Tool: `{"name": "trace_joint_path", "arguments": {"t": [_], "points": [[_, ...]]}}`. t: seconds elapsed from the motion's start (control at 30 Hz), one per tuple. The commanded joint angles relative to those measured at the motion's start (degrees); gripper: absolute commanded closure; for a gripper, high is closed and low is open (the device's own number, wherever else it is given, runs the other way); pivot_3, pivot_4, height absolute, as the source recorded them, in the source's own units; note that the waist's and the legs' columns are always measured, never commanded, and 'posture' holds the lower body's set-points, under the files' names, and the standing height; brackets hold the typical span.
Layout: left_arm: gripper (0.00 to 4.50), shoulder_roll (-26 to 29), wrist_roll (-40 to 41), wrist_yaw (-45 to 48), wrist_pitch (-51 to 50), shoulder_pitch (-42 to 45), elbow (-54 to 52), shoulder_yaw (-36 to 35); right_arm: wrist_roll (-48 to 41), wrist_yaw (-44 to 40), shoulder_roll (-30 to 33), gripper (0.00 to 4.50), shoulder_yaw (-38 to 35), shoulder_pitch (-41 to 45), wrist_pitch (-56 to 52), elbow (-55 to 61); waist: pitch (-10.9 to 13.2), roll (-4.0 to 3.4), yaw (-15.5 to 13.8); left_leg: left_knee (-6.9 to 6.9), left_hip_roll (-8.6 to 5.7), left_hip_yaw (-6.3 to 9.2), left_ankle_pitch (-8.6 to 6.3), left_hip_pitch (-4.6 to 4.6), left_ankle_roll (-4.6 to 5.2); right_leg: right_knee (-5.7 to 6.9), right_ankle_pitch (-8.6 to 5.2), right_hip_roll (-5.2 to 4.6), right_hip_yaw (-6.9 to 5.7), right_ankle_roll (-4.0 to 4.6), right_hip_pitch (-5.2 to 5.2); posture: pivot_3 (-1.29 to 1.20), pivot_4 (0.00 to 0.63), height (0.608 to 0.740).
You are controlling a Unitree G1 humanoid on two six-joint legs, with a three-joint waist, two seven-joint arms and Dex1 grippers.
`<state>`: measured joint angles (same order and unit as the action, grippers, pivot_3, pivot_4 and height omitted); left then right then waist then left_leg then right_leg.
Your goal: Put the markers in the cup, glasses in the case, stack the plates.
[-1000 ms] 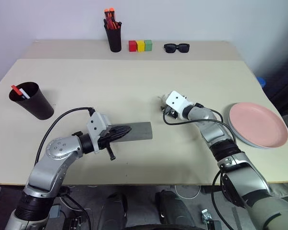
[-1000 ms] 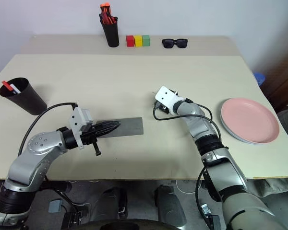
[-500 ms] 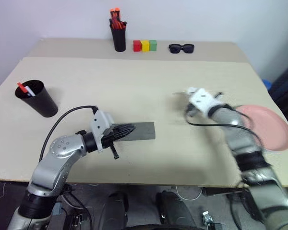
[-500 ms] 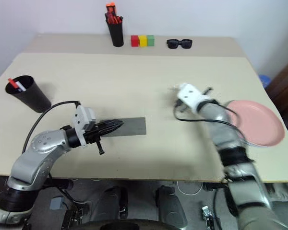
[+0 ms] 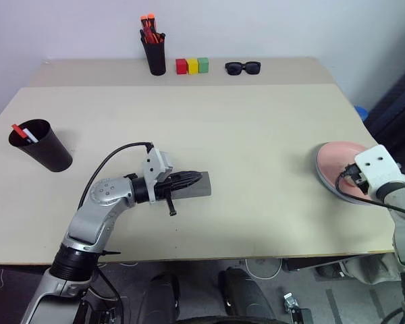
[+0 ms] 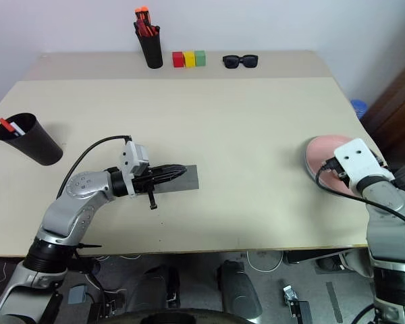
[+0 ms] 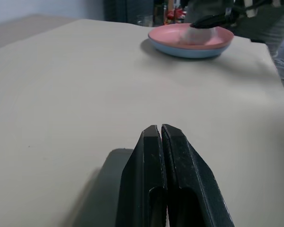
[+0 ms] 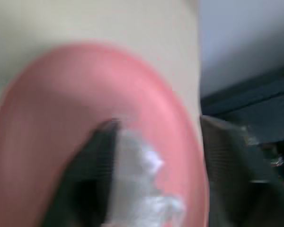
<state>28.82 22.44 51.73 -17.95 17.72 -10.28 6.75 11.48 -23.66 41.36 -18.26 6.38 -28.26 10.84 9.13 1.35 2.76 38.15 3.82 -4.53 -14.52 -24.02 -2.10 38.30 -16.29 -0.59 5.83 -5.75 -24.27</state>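
Seemingly most of the task is done: both markers (image 5: 23, 131) stand in the cup (image 5: 40, 144) far left of the case (image 5: 192, 185), and the pink plate sits on the blue plates (image 7: 191, 40) far to its right. The case is flat, grey and closed, the glasses still at the table's far edge, so that step stays undone. The left gripper (image 7: 161, 135) hovers above it, fingers together; the right gripper (image 8: 154, 161), over the plates, holds something pale between spread fingers.

Head stereo pair looks fwd and down over the whole table (image 5: 256, 135), both eyes sharing nearly the same scene. L wrist cam sits low, close over table, facing across to the plates (image 7: 189, 42) at right. R wrist cam v. close above pink plate (image 8: 61, 118).
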Motion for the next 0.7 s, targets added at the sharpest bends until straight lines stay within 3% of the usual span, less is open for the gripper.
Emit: {"name": "trace_joint_path", "arguments": {"t": [0.03, 0.33, 0.5, 0.7], "points": [[4.47, 0.3, -0.7, -3.6, 2.1, -0.4, -0.5, -5.0, -2.8, -0.9, -0.1, 1.36, 1.1, 4.0, 3.6, 0.9, 0.0, 0.03, -0.2, 0.00, 0.00, 0.01, 0.00, -0.01, 0.00, 0.00, 0.00, 0.00, 0.00, 0.00, 0.00, 0.00, 0.150, 0.722], [4.47, 4.6, -7.3, -19.8, 3.3, -11.4, -1.9, -22.5, -22.4, -15.4, -9.7, 1.36, 9.3, 14.8, 4.8, 0.3, 0.0, 0.05, -0.3, -0.06, 0.01, 0.02, -0.03, -0.04, 0.05, 0.00, 0.01, -0.05, -0.04, -0.01, -0.01, 0.00, 0.150, 0.722], [4.47, 5.1, -6.0, -21.5, 2.6, -20.1, -7.3, -29.0, -24.9, -19.9, -10.8, 1.36, 13.5, 17.0, 6.6, -4.3, 0.1, 0.22, -0.8, -0.03, 0.00, 0.01, -0.05, -0.13, 0.09, -0.07, 0.00, -0.16, -0.11, 0.01, 0.00, 0.00, 0.150, 0.722], [4.47, 3.9, -5.2, -23.3, 1.1, -23.2, -11.6, -30.0, -25.0, -21.0, -10.8, 1.36, 15.0, 18.7, 8.3, -8.1, 0.1, 0.22, -1.5, 0.03, 0.00, -0.02, -0.05, -0.13, 0.08, -0.08, -0.03, -0.16, -0.12, 0.07, -0.01, 0.00, 0.150, 0.722]]}}
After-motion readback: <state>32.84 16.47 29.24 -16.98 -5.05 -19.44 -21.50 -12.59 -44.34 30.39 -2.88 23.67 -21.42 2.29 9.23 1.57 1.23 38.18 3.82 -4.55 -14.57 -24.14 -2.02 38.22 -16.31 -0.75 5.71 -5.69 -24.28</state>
